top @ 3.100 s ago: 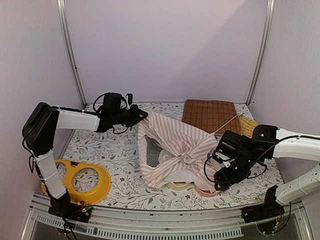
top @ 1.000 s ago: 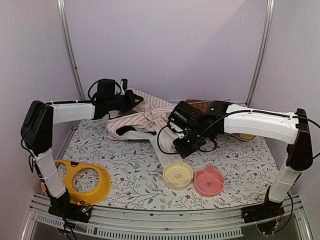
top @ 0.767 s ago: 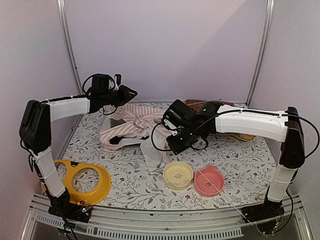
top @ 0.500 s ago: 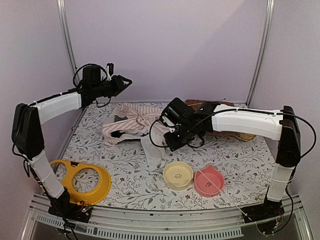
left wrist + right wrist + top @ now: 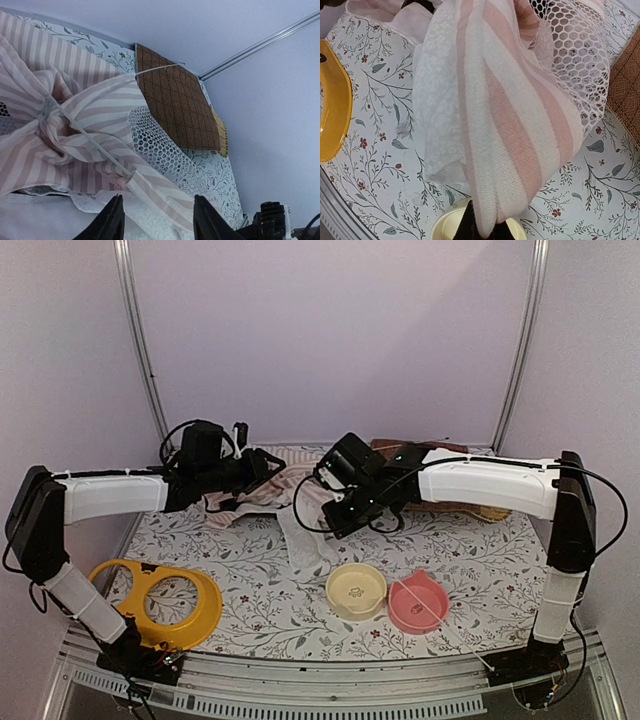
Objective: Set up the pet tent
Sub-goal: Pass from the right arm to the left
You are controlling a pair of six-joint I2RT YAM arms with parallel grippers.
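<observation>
Floral-print tabletop [image 5: 230, 565] is boxed in by plain lilac walls [image 5: 330, 340]. The pet tent [image 5: 85, 115] is slumped flat at the back middle: pink-and-white stripes, white mesh, one thin pole [image 5: 90, 137] laid across the folds. Left gripper [image 5: 157, 202] is held apart beside it, and a striped fold is pinched tight in the right gripper [image 5: 480, 230].

Pink-and-white striped pet tent [image 5: 510, 115], brown quilted mat [image 5: 175, 100]
</observation>
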